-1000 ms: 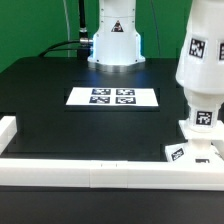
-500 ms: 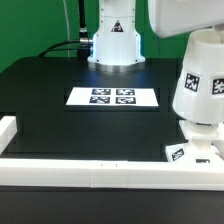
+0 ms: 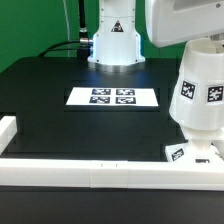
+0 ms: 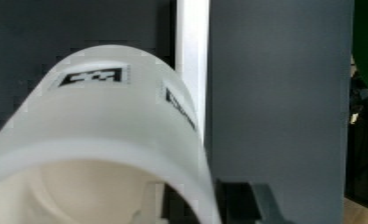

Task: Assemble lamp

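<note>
The white tapered lamp shade (image 3: 203,95) with black-and-white tags stands upright at the exterior view's right, just over the flat square lamp base (image 3: 186,153) by the front rail. The arm's white hand (image 3: 180,22) is above the shade. In the wrist view the shade (image 4: 110,120) fills the left and lower part of the picture. My gripper (image 4: 207,200) is shut on its wall, with one finger inside the rim and one outside. The bulb is hidden behind or under the shade.
The marker board (image 3: 113,97) lies at the middle of the black table. White border rails run along the front edge (image 3: 100,172) and the left (image 3: 8,130). The robot's base (image 3: 115,40) stands at the back.
The arm has come down into view with the shade in its grip. The shade now sits lower, close over the base, and covers the tagged part that showed below it before.
</note>
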You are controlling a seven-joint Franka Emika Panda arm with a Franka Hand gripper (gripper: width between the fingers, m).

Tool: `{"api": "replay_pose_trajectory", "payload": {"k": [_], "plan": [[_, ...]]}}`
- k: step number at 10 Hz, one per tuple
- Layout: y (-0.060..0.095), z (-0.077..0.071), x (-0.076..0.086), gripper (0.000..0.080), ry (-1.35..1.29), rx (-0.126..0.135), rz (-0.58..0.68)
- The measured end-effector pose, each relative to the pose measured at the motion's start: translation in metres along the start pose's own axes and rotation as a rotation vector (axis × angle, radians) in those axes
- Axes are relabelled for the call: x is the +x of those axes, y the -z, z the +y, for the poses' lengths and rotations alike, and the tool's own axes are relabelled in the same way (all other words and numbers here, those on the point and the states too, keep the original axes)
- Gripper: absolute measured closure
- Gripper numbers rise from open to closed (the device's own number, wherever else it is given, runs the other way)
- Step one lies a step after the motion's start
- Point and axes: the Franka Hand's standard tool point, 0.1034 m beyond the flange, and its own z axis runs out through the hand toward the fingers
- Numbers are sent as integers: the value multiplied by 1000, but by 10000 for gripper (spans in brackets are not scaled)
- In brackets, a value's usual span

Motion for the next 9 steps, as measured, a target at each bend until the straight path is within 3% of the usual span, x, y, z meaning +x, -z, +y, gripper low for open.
{"api": "replay_pose_trajectory", "payload": {"k": [4,5,6,7,8,9], "plan": [[-4,2,-1,755,-2,0,-6],[-3,2,-1,571,-3,0,-6],[-1,3,-1,435,-4,0,-5],[3,4,-3,435,-6,1,-7],[9,5,-6,251,-7,2,-15],[16,6,-12,150,-9,2,-31]]}}
